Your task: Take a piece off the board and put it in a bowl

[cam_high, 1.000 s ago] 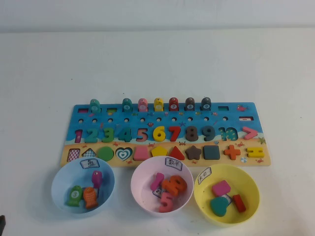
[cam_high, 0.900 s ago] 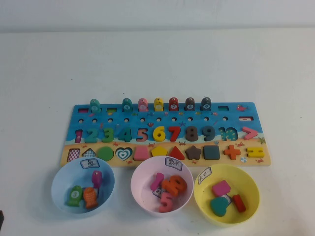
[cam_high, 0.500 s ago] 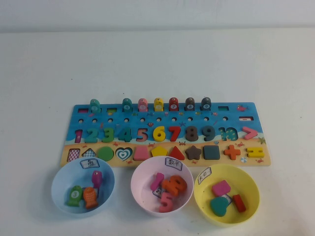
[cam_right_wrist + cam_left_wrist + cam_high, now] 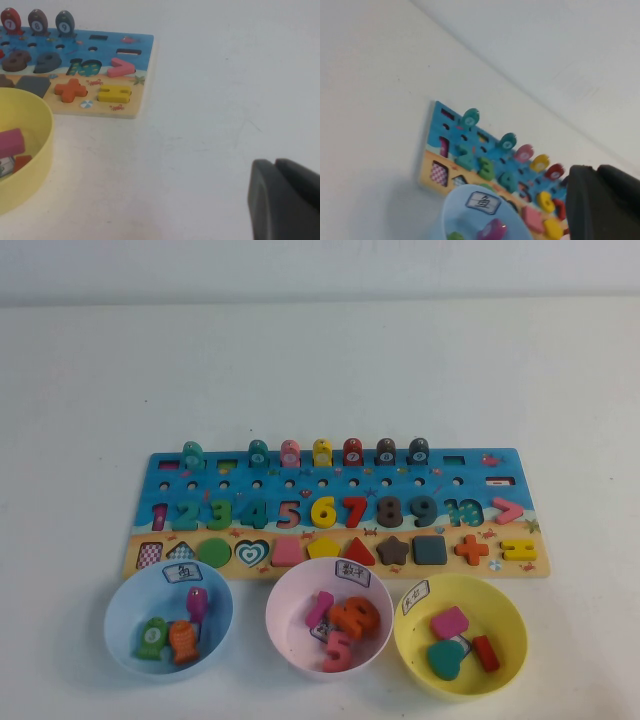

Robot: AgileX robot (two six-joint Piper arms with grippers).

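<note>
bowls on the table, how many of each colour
round light blue plastic bowl: 1
round pale pink plastic bowl: 1
round yellow plastic bowl: 1
total: 3
left gripper near the blue bowl, right gripper beside the yellow one

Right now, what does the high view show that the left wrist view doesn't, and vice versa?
High only: the full board, pink bowl and yellow bowl; no gripper visible. Left wrist only: the left gripper, shut, raised over the table near the board's left end. The right gripper shows only in its own wrist view, beyond the board's right end. Both: the board's left end, blue bowl with its label, and the pegs.
</note>
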